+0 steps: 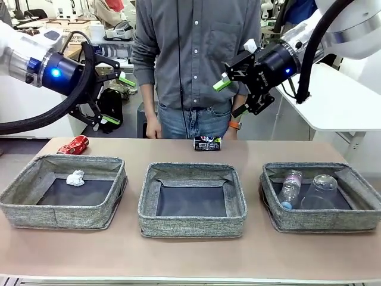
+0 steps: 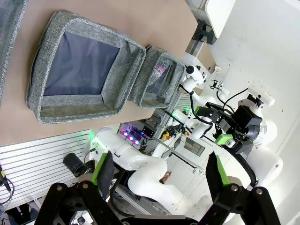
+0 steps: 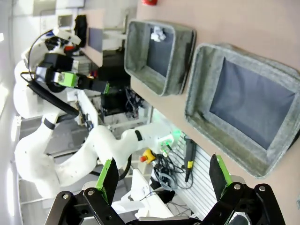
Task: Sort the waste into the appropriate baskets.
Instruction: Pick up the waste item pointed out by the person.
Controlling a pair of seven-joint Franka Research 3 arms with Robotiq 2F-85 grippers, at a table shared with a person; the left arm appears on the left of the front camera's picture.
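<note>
Left end effector [image 1: 118, 100] and right end effector [image 1: 230, 98] hang wide open, empty, above the table [image 1: 190, 256].
Red can [image 1: 73, 145] behind the left basket [image 1: 36, 211] and dark printed can [image 1: 207, 143] behind the middle basket [image 1: 192, 226] lie on their sides, long axes roughly across the table; the bottle [image 1: 290, 186] in the right basket [image 1: 321, 221] points its cap toward the robot.
</note>
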